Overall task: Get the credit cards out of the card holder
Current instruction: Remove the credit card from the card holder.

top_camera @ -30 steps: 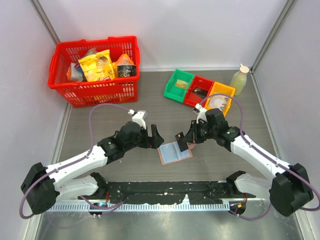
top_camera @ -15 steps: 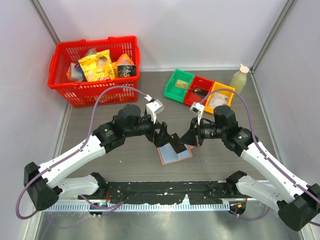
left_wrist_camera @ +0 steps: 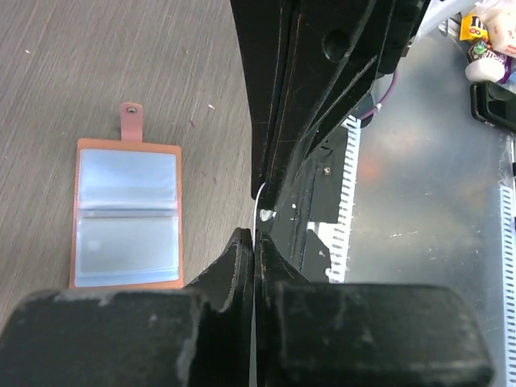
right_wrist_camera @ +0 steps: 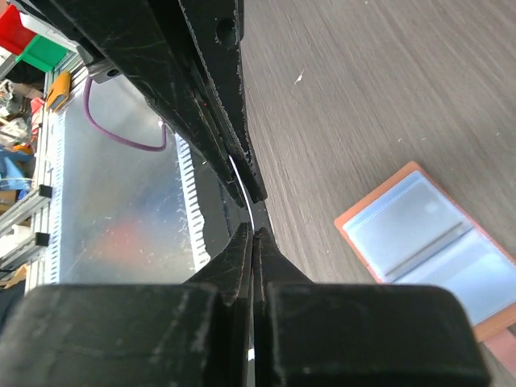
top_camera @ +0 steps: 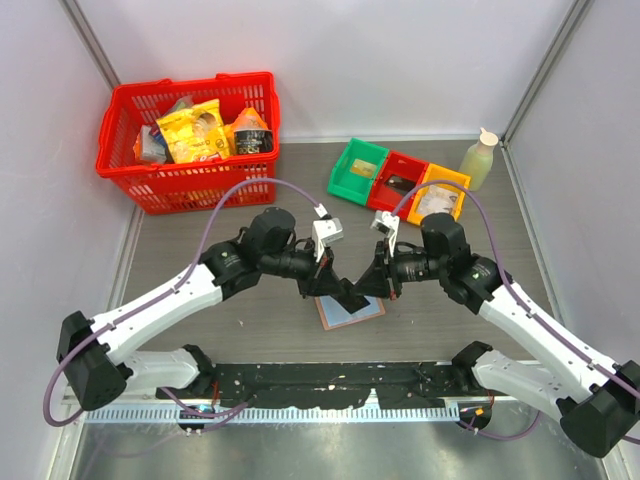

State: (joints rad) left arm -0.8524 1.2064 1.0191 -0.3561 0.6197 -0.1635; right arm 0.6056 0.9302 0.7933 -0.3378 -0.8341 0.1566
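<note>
Both arms meet mid-counter, tip to tip, just above the card holder (top_camera: 352, 311).

- Card holder: lies open and flat on the counter (top_camera: 230, 325), pale blue pockets facing up, snap tab sticking out from one short end. Neither pincer touches it.
- Left pincer (top_camera: 340, 288): the left wrist view shows its jaws pressed together with only a thin pale sliver between them. We read that sliver as the edge of a credit card (left_wrist_camera: 261, 211).
- Right pincer (top_camera: 366, 284): shut likewise. The right wrist view shows the same kind of thin pale edge (right_wrist_camera: 251, 205) running out from between its jaws toward the other pincer.
- Card: seen edge-on in the wrist views and held clear of the counter. From overhead it shows as a black rectangle between the black fingers.

Step in hand, as we judge it: one card is out of the holder and gripped at once by both arms, which looks like a hand-over in mid-air.

Next move calls for one pincer to let go while the other holds firm, then for that arm to carry the card off and lay it on bare counter beside the holder. The release should come cleanly, since a thin card pinched by an edge can twist or slip.

We cannot tell whether the blue pockets (left_wrist_camera: 129, 214) hold more cards.
</note>
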